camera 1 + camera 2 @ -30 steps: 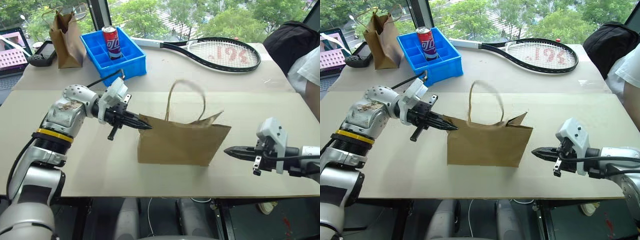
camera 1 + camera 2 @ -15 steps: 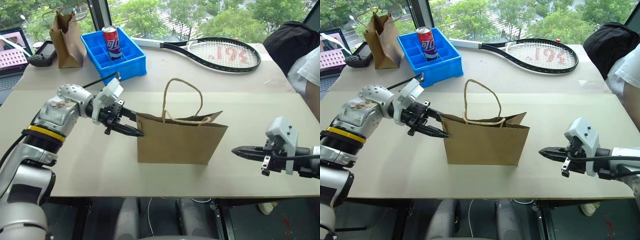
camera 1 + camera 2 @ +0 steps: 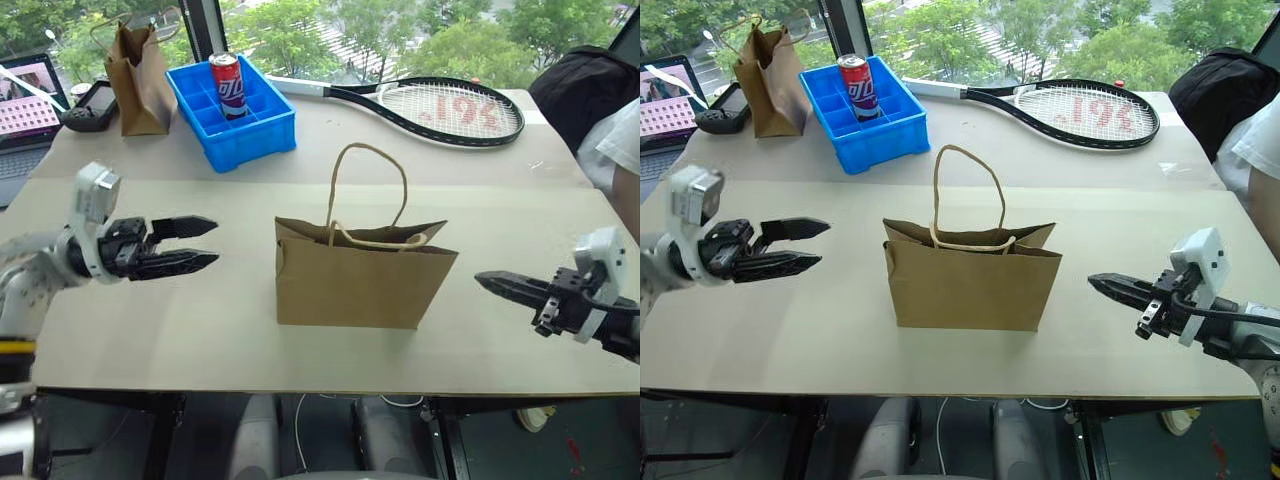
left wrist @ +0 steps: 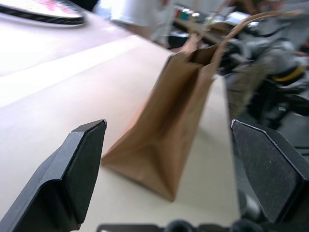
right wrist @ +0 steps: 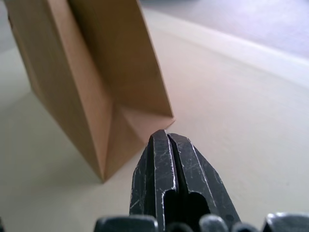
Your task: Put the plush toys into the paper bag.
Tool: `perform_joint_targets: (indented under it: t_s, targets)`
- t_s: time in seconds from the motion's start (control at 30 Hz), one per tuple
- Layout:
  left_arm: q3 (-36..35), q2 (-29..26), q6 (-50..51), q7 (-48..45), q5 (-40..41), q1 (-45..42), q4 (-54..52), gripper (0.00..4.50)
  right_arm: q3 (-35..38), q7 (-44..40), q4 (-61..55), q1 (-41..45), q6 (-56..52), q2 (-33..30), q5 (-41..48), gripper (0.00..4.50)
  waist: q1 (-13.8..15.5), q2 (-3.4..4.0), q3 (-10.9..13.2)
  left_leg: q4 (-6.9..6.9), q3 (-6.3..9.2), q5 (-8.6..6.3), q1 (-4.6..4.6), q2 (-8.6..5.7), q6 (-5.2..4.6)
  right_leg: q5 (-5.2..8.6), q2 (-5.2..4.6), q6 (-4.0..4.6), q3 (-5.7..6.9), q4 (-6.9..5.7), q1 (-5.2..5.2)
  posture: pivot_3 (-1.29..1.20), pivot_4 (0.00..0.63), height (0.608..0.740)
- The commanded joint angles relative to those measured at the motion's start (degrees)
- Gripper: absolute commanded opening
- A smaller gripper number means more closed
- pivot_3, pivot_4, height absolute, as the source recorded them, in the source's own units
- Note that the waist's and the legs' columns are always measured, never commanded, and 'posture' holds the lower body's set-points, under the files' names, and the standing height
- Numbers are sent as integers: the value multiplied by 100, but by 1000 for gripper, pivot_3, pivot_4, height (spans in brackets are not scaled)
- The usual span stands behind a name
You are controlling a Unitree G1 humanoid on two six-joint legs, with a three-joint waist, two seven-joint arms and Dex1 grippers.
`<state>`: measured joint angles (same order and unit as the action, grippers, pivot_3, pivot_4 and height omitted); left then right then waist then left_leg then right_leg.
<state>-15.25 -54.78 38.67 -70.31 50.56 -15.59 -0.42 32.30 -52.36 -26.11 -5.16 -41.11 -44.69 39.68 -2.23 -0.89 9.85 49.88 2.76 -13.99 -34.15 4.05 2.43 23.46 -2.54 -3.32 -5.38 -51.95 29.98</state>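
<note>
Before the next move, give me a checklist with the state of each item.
1. Paper bag upright on the table: ok.
2. Bag mouth open at the top, one handle standing up: ok.
3. Left gripper jaws open, apart from the bag: ok.
4. Right gripper jaws shut, holding nothing, apart from the bag: ok.
5. Plush toys in the bag: cannot tell, its inside is hidden.
6. Blue tray with the can, small bag and racket lie behind the bag, away from both grippers: ok.
</note>
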Motion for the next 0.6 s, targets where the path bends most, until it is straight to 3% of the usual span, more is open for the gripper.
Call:
perform_joint_targets:
  t_s: [0.03,0.17,0.43,0.6]
  targets:
    - [-396,562,-331,1053,-428,759,-605,4500,89,363,-218,-181,179,298,57,584,-4,2,-2,-1,0,0,2,1,0,0,0,1,0,1,-2,0,150,656]
    - [-217,1075,-838,1767,-1180,1336,-964,4500,-162,439,-162,-261,406,461,-111,1799,-3,0,0,4,-1,1,0,2,0,-1,4,3,-1,-9,7,0,150,656]
    - [-154,1776,-1449,2486,-1784,1772,-1263,4500,-286,521,-91,-481,894,574,-367,4452,-2,1,-2,2,-11,2,3,2,-1,-3,3,6,-8,-8,8,0,150,656]
    - [-159,1890,-1565,2427,-1788,1783,-1302,4500,-325,496,95,-456,1160,536,-499,4490,-9,2,-3,4,-11,2,4,2,-1,-3,3,5,-8,-10,9,0,150,656]
